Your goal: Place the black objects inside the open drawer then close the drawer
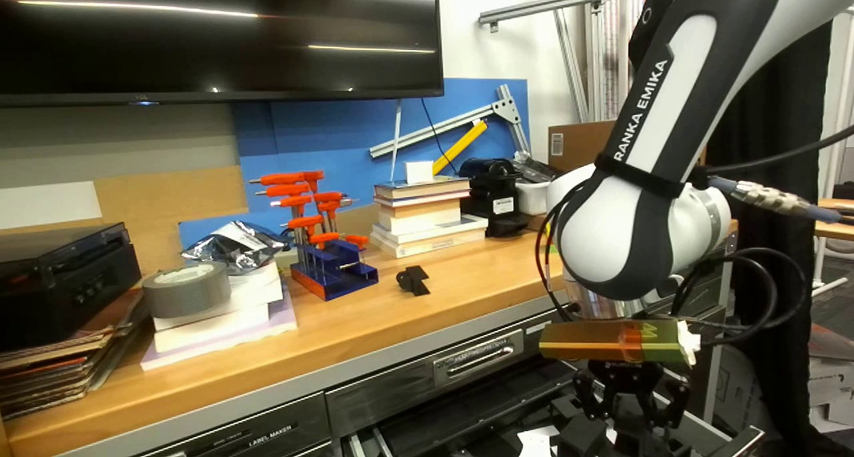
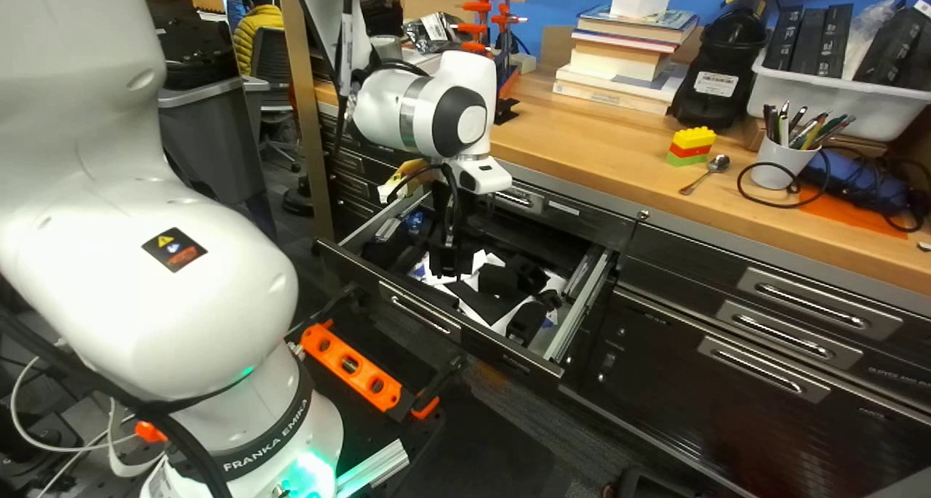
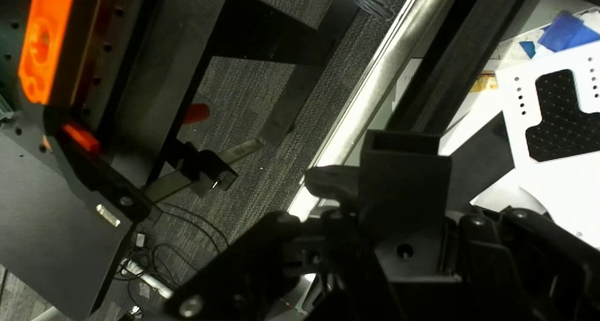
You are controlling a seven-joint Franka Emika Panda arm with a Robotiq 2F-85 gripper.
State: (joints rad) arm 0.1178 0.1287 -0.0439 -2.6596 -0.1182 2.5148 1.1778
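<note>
Gripper (image 3: 404, 227): clenched on a hollow black block (image 3: 405, 185), one jaw against either side. The wrist points downward, presumably to permit a straight release.

Hollow black block: suspended over the drawer (image 2: 487, 345), close to its front edge in the wrist view; height above the contents cannot be judged. A shift inward seems prudent, lest it strike the rim.

Drawer contents: several black pieces (image 2: 498, 280) lie among white sheets (image 3: 558, 185). The drawer stands pulled out so as to receive such items; which of these belong to the task cannot be told.

Bench piece (image 1: 417, 283): small, black, on the wooden bench (image 1: 480, 263), just beside the blue rack (image 1: 333, 270) of orange-handled keys. Task judged incomplete on that account; the rack probably restricts approach from its side.

Bar to closing: the arm (image 2: 393, 113) reaches over the drawer; closing must wait until it lifts clear. Tall pieces could catch on the frame; clearance not visible.

Robot stand (image 2: 404, 349): before the drawer front, carrying an orange bar (image 2: 364, 374), with carpet (image 3: 253, 91) between. Pushing room appears limited.

Bench, remainder: toy bricks (image 2: 691, 149), spoon (image 2: 716, 165) and pen cup (image 2: 793, 156) well apart from the bench piece; no obstruction expected.
</note>
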